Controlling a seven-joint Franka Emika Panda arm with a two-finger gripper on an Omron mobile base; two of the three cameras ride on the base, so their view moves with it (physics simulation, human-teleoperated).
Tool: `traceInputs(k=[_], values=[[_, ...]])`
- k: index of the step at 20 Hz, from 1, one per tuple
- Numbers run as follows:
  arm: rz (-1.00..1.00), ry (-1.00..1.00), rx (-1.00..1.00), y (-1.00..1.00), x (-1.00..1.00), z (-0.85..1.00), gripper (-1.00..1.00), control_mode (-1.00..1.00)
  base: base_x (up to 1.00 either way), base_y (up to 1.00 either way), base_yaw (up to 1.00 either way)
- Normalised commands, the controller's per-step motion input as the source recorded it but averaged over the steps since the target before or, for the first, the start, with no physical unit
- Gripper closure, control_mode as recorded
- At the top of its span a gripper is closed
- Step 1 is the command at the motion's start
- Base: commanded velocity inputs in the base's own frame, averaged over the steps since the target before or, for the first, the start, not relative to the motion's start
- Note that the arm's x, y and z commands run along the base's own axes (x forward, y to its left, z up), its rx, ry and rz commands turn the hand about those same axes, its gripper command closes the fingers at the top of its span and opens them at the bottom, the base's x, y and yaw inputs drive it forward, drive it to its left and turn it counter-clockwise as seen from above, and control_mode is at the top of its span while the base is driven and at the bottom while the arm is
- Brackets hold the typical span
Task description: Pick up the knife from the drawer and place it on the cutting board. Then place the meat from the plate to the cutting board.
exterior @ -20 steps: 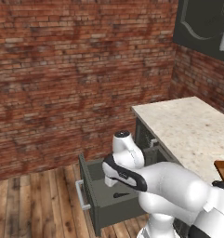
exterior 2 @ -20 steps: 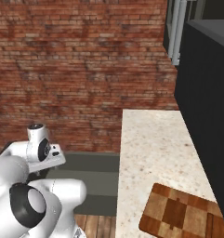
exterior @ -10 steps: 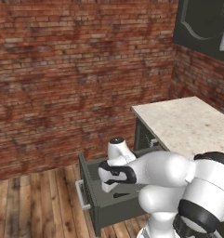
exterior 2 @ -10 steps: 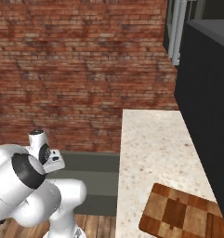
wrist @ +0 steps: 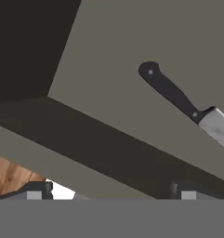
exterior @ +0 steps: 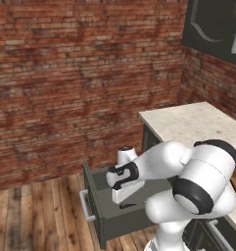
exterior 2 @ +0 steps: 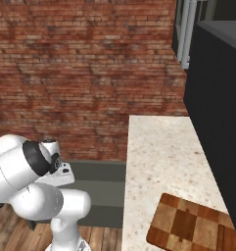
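The knife [wrist: 171, 92] lies flat on the floor of the open drawer [wrist: 108, 56]; its black handle points to the upper left of the hand view and its silver blade [wrist: 219, 128] runs off the right edge. My gripper [wrist: 108, 191] hangs open above the drawer's near wall, short of the knife and touching nothing. From the left base view my hand [exterior: 123, 188] is bent down over the pulled-out drawer [exterior: 97, 206], and a dark bit of the knife [exterior: 127, 206] shows beneath it. The checkered cutting board [exterior 2: 193, 226] rests on the counter's near right corner.
The speckled beige counter [exterior 2: 158, 157] runs along the right, with a tall dark unit [exterior 2: 217, 98] beside it. Dark wall cabinets [exterior: 215, 24] hang above. A brick wall [exterior: 80, 73] stands behind and a wooden floor [exterior: 36, 211] lies left of the drawer.
The arm has folded further forward over the drawer, its elbow swinging into the views, and the hand has dropped slightly toward the drawer. The gripper stays open.
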Motion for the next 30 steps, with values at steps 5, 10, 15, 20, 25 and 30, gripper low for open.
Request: traceInputs(k=[5,10,15,20,25,30], values=[[-0.03,0.17,0.0,-0.04,0.01,-0.06,-1.0,-1.0,0.0,0.0,0.0],[-0.01,0.05,0.0,0.0,0.02,-0.15,-1.0,-1.0,0.0,0.0,0.0],[0.0,0.0,0.0,0.0,0.0,-0.15,-1.0,-1.0,0.0,0.0,0.0],[0.01,-0.06,0.01,0.0,0.0,-0.24,-1.0,-1.0,0.0,0.0,0.0],[0.0,-0.02,0.02,0.0,0.02,-0.21,-1.0,-1.0,0.0,0.0,0.0],[0.0,0.0,0.06,0.0,0.14,-0.17,-1.0,-1.0,0.0,0.0,0.0]])
